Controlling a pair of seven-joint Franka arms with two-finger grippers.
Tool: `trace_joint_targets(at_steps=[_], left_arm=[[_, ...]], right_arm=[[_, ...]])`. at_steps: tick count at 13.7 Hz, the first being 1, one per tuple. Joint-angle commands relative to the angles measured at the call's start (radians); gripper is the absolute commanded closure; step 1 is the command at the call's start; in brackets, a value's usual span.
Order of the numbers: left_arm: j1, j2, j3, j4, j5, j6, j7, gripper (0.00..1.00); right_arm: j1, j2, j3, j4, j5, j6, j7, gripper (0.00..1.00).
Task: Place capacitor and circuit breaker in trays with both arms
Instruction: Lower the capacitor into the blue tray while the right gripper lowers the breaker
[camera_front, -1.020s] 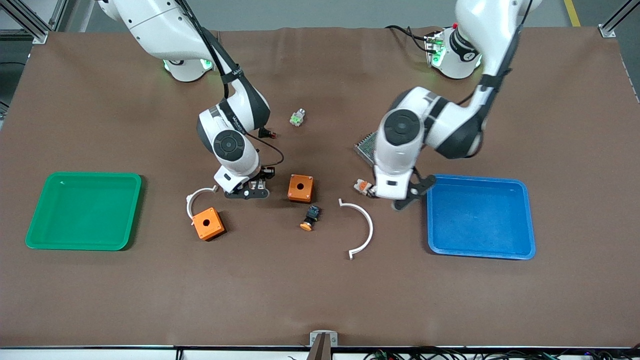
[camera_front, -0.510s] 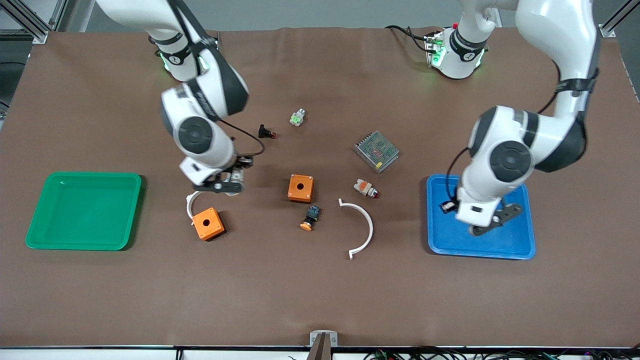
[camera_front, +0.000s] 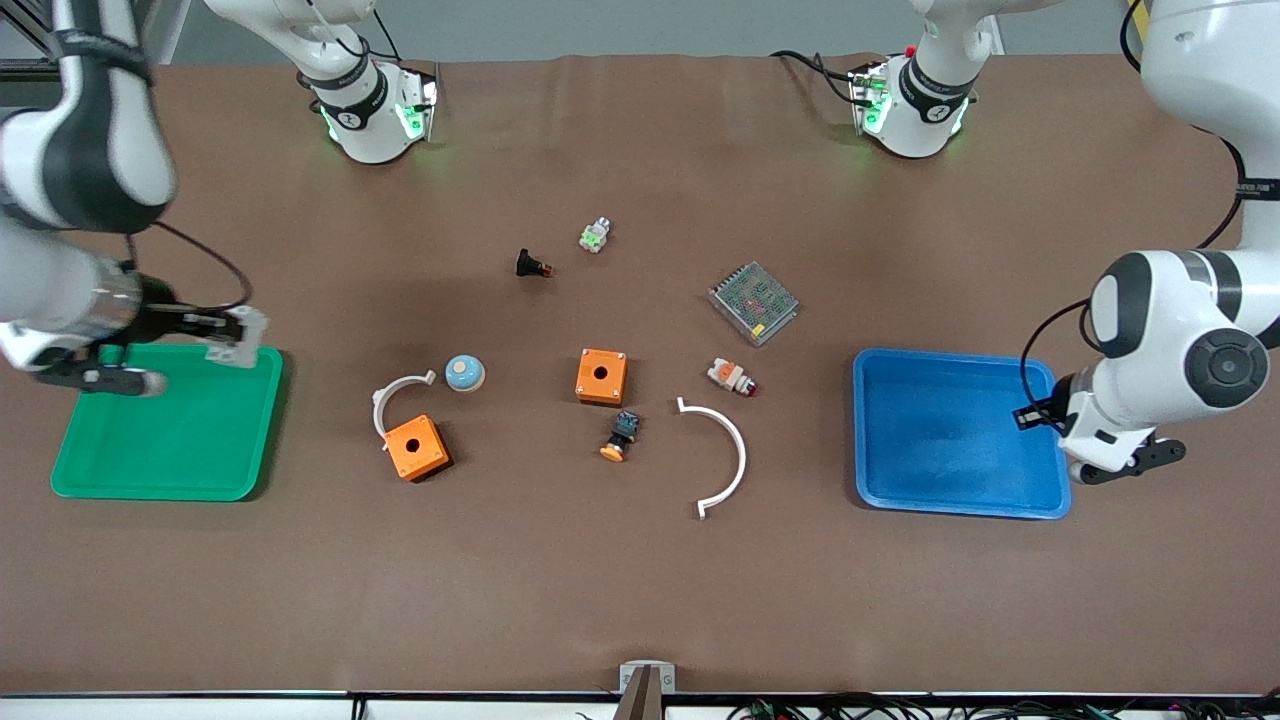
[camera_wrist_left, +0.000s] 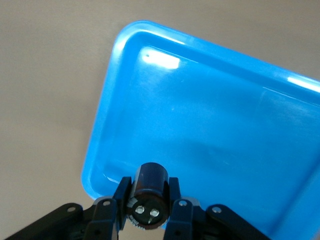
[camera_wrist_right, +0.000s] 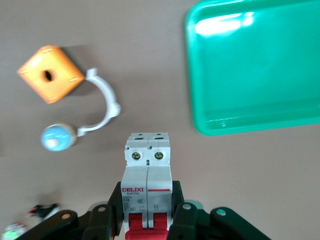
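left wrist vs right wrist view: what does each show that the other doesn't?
Only the left wrist view shows the capacitor clamped in the left gripper, over the rim of the blue tray.

Only the right wrist view shows the circuit breaker clamped in the right gripper, with the green tray, an orange box, a white curved clip and a blue dome below on the table.

Both show a loaded gripper and brown table covering.

Capacitor (camera_wrist_left: 149, 187) over tray (camera_front: 1040, 500) edge; circuit breaker (camera_wrist_right: 148, 187) beside second tray (camera_front: 70, 480).
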Motion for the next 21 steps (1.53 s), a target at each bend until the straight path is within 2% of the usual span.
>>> trace_joint_targets(at_steps=[1, 4, 7, 8, 9, 10, 11, 13, 16, 19, 21], left_arm=[[0.031, 0.061, -0.013, -0.041, 0.015, 0.111, 0.03, 1.0], [0.045, 0.119, -0.015, -0.038, 0.001, 0.171, 0.03, 1.0], [0.045, 0.15, -0.018, -0.032, 0.0, 0.176, 0.03, 0.99], [0.04, 0.153, -0.018, -0.03, 0.0, 0.176, 0.03, 0.95], [0.037, 0.156, -0.018, -0.027, 0.001, 0.176, 0.03, 0.8], [0.036, 0.156, -0.016, -0.023, 0.001, 0.176, 0.027, 0.36], [0.037, 0.152, -0.016, -0.011, 0.003, 0.17, 0.033, 0.01], [0.036, 0.105, -0.018, -0.006, 0.003, 0.159, 0.03, 0.0], [0.034, -0.029, -0.048, 0.019, 0.004, 0.054, 0.038, 0.0], [0.034, -0.158, -0.087, 0.083, 0.006, -0.105, 0.044, 0.0], [0.034, -0.216, -0.099, 0.147, 0.0, -0.237, 0.073, 0.0]], right_arm=[[-0.129, 0.071, 0.026, 0.033, -0.02, 0.057, -0.09, 0.92], [-0.204, 0.165, 0.026, 0.036, -0.091, 0.197, -0.191, 0.92], [-0.249, 0.286, 0.026, 0.051, -0.144, 0.346, -0.29, 0.92], [-0.267, 0.33, 0.026, 0.074, -0.153, 0.375, -0.318, 0.92], [-0.273, 0.364, 0.026, 0.097, -0.156, 0.388, -0.329, 0.92], [-0.273, 0.404, 0.026, 0.137, -0.158, 0.392, -0.34, 0.92], [-0.275, 0.451, 0.026, 0.188, -0.158, 0.392, -0.363, 0.93], [-0.276, 0.521, 0.026, 0.272, -0.156, 0.391, -0.412, 0.93], [-0.284, 0.551, 0.026, 0.299, -0.15, 0.395, -0.395, 0.95], [-0.302, 0.561, 0.026, 0.302, -0.129, 0.394, -0.284, 0.95], [-0.313, 0.567, 0.026, 0.299, -0.122, 0.395, -0.28, 0.95]])
